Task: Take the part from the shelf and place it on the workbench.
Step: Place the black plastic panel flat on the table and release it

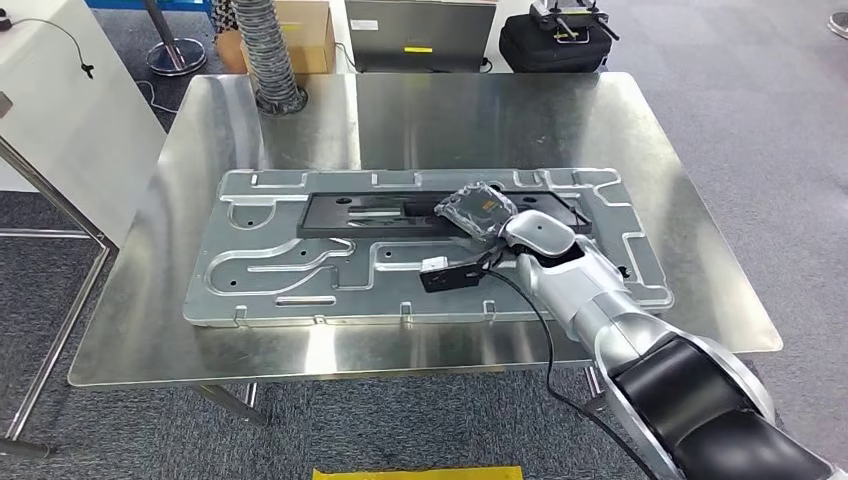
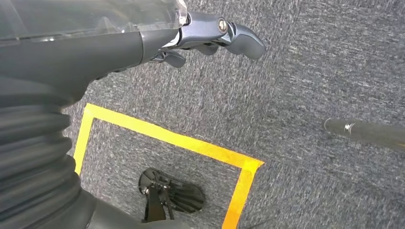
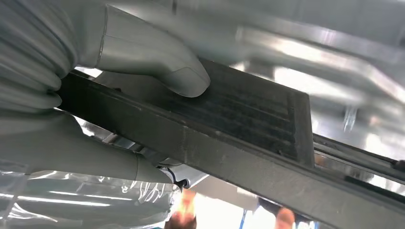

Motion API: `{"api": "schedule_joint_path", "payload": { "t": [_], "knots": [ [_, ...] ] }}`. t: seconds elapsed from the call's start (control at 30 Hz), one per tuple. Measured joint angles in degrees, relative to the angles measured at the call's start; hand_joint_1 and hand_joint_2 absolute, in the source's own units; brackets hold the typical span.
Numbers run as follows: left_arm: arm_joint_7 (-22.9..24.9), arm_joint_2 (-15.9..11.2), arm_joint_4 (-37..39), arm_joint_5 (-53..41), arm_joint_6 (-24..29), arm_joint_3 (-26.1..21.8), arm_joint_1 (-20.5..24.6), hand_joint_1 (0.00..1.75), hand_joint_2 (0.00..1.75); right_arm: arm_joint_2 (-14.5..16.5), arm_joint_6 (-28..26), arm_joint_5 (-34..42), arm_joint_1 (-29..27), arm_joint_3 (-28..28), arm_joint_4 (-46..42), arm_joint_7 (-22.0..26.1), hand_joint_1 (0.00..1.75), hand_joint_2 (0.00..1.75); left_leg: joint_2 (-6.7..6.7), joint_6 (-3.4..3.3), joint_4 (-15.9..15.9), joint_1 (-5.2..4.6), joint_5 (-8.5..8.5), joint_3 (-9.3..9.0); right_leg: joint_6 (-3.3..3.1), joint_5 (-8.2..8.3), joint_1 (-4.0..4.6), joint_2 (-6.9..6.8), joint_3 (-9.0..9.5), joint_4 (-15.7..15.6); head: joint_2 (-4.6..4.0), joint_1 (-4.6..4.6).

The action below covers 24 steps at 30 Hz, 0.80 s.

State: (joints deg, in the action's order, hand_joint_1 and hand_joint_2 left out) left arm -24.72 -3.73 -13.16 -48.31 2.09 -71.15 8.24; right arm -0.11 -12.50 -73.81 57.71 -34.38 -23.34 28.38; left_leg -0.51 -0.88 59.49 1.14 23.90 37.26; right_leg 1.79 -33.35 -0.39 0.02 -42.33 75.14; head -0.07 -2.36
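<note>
The right hand (image 1: pixel 478 212), wrapped in clear plastic that is hiding its fingers, is gripping a long side of a flat dark part (image 1: pixel 400 213), thumb (image 3: pixel 157 67) pressing on its ribbed face. The part is held tilted over a pressed metal panel (image 1: pixel 300 270) on the steel bench (image 1: pixel 420 110). The left hand (image 2: pixel 210 38) is hanging over grey carpet (image 2: pixel 310 71), fingers loosely curled, holding nothing. No writing is readable.

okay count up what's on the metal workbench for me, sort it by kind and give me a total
Large pressed metal panel: 1
Long black part, held by the right hand: 1
Ribbed grey hose standing at the workbench's far edge: 1
Total: 3
</note>
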Motion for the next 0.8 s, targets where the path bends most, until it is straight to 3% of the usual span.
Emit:
{"api": "schedule_joint_path", "payload": {
  "t": [0.03, 0.1, 0.17, 0.27, 0.33, 0.4, 0.47, 0.5, 0.53, 0.63, 0.7, 0.8],
  "knots": [
    [-0.2, 0.0, 0.0, 0.0, -0.1, 0.0, 0.0, 0.00, 1.75, 0.0, 0.0, 0.5, -0.5, 0.0, 0.3, 0.4, 0.87, 0.87, -0.05, -0.01, 0.0, -0.05, 0.12, -0.21, -0.20, 1.89, 0.03, 0.00, 0.48, -1.9, 0.00, 0.00],
    [-0.5, 0.2, 0.0, 0.0, -0.4, 0.0, 0.0, 0.00, 1.75, 0.0, 0.0, 1.3, -1.0, 0.0, 0.7, 1.1, 0.00, 0.00, -0.11, 0.18, 0.0, -0.17, 0.39, -0.70, -0.95, 6.40, 0.24, 0.00, 3.57, -9.6, 0.00, 0.00],
    [-0.6, 0.3, 0.0, 0.0, -0.8, 0.1, 0.1, 0.00, 1.75, 0.1, 0.0, 1.8, -1.2, 0.0, 0.9, 1.5, 0.00, 0.00, -0.03, 0.57, -0.1, -0.34, 0.57, -0.96, -1.56, 8.36, 0.62, 0.01, 5.87, -15.0, 0.01, 0.00],
    [-0.7, 0.5, 0.1, -0.1, -1.4, 0.2, 0.1, 0.00, 1.75, 0.3, -0.1, 2.5, -1.8, 0.0, 1.2, 1.8, 0.00, 0.00, 0.12, 1.34, -0.3, -0.37, 0.65, -1.22, -2.08, 8.40, 0.68, 0.01, 6.47, -16.3, 0.01, -0.01],
    [-0.8, 0.6, 0.1, -0.3, -1.6, 0.4, 0.0, 0.00, 0.87, 0.4, -0.1, 3.0, -2.1, 0.0, 1.3, 1.8, 0.00, 0.00, 0.17, 1.90, 1.4, -0.40, 1.97, -0.72, -2.66, 8.71, 0.31, -0.07, 7.08, -17.1, 0.01, -0.01],
    [-1.1, 0.6, 0.1, -0.5, -1.6, 0.7, 0.0, 0.00, 0.00, 0.6, -0.3, 3.6, -2.2, 0.0, 1.4, 1.9, 0.00, 0.00, 0.20, 2.35, 7.3, -0.39, 5.29, 1.78, -3.10, 8.84, 0.17, -0.14, 7.44, -17.5, 0.00, -0.01],
    [-1.3, 0.6, 0.1, -0.5, -1.6, 0.9, 0.0, 0.00, 0.00, 0.7, -0.7, 4.4, -2.7, 0.0, 1.5, 2.1, 0.00, 0.00, 0.20, 2.70, 14.2, -0.31, 8.07, 4.90, -3.22, 8.81, 0.19, -0.15, 7.46, -17.4, 0.00, -0.02],
    [-1.4, 0.6, 0.1, -0.5, -1.6, 1.0, 0.0, 0.00, 0.00, 0.8, -1.1, 4.9, -3.0, 0.0, 1.6, 2.3, 0.00, 0.00, 0.21, 2.85, 15.4, -0.24, 8.10, 5.49, -3.20, 8.78, 0.18, -0.13, 7.46, -17.4, 0.00, -0.02],
    [-1.4, 0.6, 0.1, -0.5, -1.6, 1.0, 0.0, 0.00, 0.00, 0.9, -1.6, 5.5, -3.2, 0.0, 1.6, 2.5, 0.00, 0.00, 0.22, 2.96, 14.3, -0.12, 6.98, 4.92, -3.11, 8.73, 0.15, -0.08, 7.47, -17.2, 0.00, -0.02],
    [-1.5, 0.5, 0.1, -0.4, -1.5, 1.1, 0.1, 0.00, 0.00, 1.0, -3.5, 9.4, -3.4, 0.2, 1.2, 4.5, 0.00, 0.00, 0.22, 2.94, 3.4, 0.15, 2.05, -0.60, -2.43, 8.18, 0.09, 0.10, 7.36, -16.4, 0.00, -0.02],
    [-1.4, 0.5, 0.1, -0.3, -1.5, 1.1, 0.1, 0.00, 0.00, 1.2, -5.0, 14.2, -3.7, 1.0, 0.3, 7.4, 0.00, 0.00, 0.14, 2.33, 0.0, 0.03, 1.55, -2.32, -1.86, 7.99, 0.26, 0.21, 7.17, -16.0, 0.01, -0.02],
    [-1.4, 0.6, 0.1, -0.2, -1.4, 1.2, 0.1, 0.00, 0.00, 0.9, -7.5, 27.3, -5.7, 3.6, -4.6, 10.6, 0.00, 0.00, 0.09, 1.12, -0.3, -0.08, 1.35, -2.43, -1.00, 7.78, 0.22, 0.25, 7.11, -15.9, 0.01, -0.01]
  ]
}}
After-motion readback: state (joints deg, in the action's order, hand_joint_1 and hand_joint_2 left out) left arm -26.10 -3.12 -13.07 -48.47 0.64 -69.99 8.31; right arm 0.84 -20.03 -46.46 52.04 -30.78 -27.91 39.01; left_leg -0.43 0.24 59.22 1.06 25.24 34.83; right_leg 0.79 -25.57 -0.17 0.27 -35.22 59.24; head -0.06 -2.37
